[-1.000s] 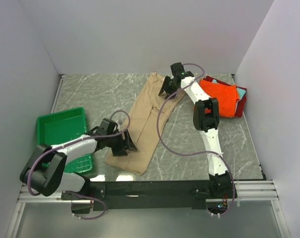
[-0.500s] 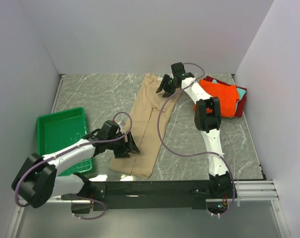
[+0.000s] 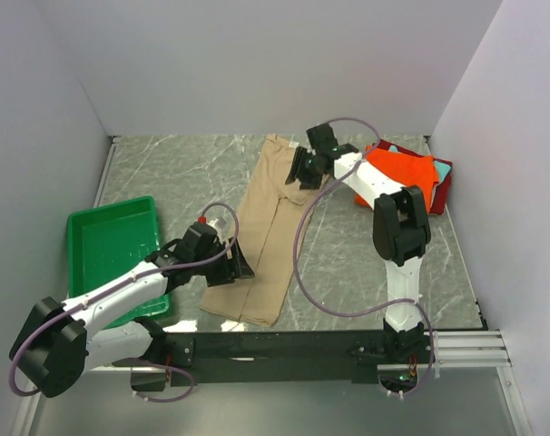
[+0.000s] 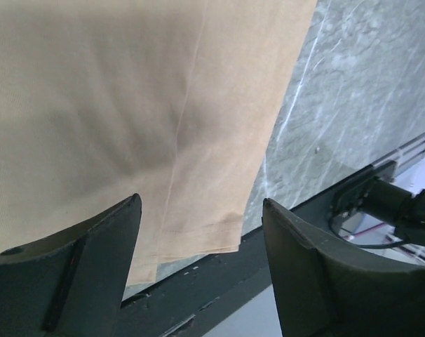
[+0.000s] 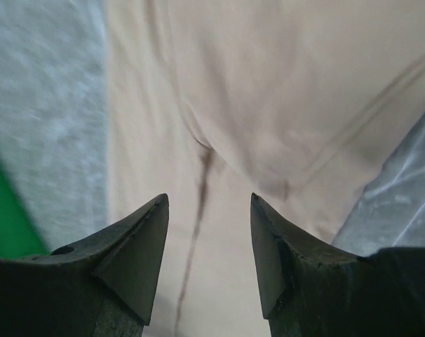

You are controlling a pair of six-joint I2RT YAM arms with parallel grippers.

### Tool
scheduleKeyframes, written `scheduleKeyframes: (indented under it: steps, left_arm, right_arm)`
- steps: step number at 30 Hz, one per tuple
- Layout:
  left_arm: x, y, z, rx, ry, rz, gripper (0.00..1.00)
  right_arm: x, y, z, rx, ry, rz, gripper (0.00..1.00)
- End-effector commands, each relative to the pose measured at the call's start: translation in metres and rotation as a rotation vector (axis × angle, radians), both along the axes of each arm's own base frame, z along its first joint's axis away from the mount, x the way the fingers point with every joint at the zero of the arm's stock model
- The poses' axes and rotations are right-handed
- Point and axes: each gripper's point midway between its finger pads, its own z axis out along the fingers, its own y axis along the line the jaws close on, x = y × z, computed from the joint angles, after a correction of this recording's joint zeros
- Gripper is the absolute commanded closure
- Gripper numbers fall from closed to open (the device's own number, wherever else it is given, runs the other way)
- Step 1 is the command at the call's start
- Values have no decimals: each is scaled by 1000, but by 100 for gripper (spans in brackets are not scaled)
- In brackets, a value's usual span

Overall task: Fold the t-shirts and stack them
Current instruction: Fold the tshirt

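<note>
A green plastic tray sits at the left of the grey-green marbled table. Just right of it, the left gripper hangs over the near left edge of a long, plain pair of tan cloth trousers. This pair lies flat down the middle of the table, folded into a narrow strip running from the far side to the near edge. In the left wrist view the left gripper is spread wide above the tan cloth, gripping nothing. The right gripper hovers over the trousers' far end. Its fingers also stand apart over the fabric and clasp nothing. At the far right lies a pile of folded shirts: bright orange on top, with teal and dark red showing at its edges.
</note>
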Motion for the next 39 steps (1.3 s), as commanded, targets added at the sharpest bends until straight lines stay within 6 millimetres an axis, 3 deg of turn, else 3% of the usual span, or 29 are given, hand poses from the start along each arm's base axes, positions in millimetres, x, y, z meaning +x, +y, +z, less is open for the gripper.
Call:
scheduleKeyframes:
  steps: [1,11,24,39]
  left_arm:
    - [1,2,-2,41,-66,14,25]
    - [-18,14,-28,121,-79,3,25]
    - [-48,0,-57,90,-29,-68,25]
    - [-77,-47,-44,18,-15,-152,25]
  right_arm:
    - [-8,-6,-7,-50,-29,-26,43]
    - [-20,-12,-34,-152,22,-58,44]
    - [-17,-25,-65,-263,73,-83,44]
    - [1,-29,-100,-369,142,-75,44]
